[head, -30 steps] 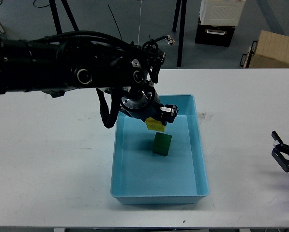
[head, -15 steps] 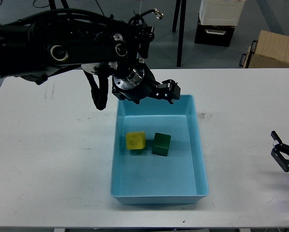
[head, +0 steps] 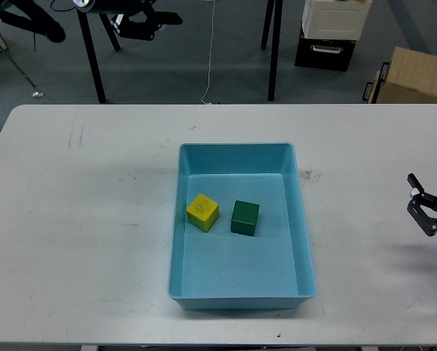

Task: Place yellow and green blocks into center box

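The yellow block and the green block lie side by side on the floor of the light blue box at the table's centre. The yellow one is on the left and slightly turned. My left gripper is high at the top left, beyond the table's far edge, with its fingers apart and nothing in them. My right gripper hovers low at the table's right edge, open and empty, far from the box.
The white table carries only the box. Behind it stand black stand legs, a black-and-white case and a cardboard box on the floor.
My left gripper let the yellow block drop into the box beside the green block, then rose and swung away up to the far left. The right gripper barely moved.
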Controlling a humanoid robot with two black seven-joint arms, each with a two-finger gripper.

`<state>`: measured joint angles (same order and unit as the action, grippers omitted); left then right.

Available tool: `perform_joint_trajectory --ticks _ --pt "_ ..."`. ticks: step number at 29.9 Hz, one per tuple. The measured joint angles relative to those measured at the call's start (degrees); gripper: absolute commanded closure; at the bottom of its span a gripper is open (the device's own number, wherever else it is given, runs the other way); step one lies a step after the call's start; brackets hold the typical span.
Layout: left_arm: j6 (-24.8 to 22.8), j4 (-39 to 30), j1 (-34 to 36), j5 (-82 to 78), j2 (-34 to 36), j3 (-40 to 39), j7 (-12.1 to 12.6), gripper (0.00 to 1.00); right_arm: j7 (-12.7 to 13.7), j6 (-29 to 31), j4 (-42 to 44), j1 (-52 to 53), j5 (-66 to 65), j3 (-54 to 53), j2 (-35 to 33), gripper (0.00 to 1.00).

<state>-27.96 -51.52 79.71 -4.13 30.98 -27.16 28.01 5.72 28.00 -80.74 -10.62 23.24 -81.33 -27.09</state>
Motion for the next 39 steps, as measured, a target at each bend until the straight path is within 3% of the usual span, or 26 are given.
perform_joint_trajectory --ticks 5,7,10,15,16,18,20,22,28,34,39 --pt "-0.01 0.13 -10.55 0.22 4.25 -11.59 -0.46 0.0 0.0 0.0 1.04 1.68 -0.13 0.08 -0.1 0.01" --pt "-0.02 0.14 -14.93 0.25 6.14 -15.38 -3.17 0.0 0.03 0.0 1.42 2.17 -0.14 0.11 -0.18 0.01" --pt "-0.03 0.5 -21.04 0.44 9.06 -19.72 -10.99 0.0 0.08 0.0 1.79 2.73 -0.35 0.24 -0.23 0.01" --pt "-0.03 -0.16 -32.88 5.34 10.26 -27.1 -27.96 0.0 0.09 0.0 1.86 2.96 -0.84 0.82 -0.07 0.01" --pt "-0.03 -0.68 -35.7 6.27 9.56 -30.02 -30.46 0.0 0.07 0.0 1.84 2.96 -0.84 0.82 -0.01 0.01" --pt "-0.03 -1.41 -41.15 7.15 6.7 -37.29 -33.0 0.0 -0.17 0.0 1.74 2.93 -0.64 0.55 0.39 0.01" --pt "-0.03 -2.7 -46.85 7.49 2.94 -45.56 -33.44 0.0 -0.54 0.0 1.61 2.81 -0.42 0.2 1.31 0.01" --pt "-0.03 -6.27 -53.34 7.64 -1.11 -53.83 -32.32 0.0 -0.92 0.0 1.36 2.56 -0.21 -0.04 2.25 0.01" --pt "-0.03 -26.21 -75.76 7.79 -14.07 -68.05 -24.61 0.0 -2.22 0.0 -1.2 0.45 0.16 0.18 4.45 0.01" --pt "-0.04 -43.26 -96.4 9.59 -28.77 -71.47 -23.7 0.0 -2.46 0.0 -5.54 -4.71 -0.07 0.71 7.56 0.01" --pt "-0.04 -49.19 -103.98 10.11 -30.87 -68.36 -24.11 0.0 -2.48 0.0 -10.12 -12.01 -0.5 0.46 8.1 0.01"
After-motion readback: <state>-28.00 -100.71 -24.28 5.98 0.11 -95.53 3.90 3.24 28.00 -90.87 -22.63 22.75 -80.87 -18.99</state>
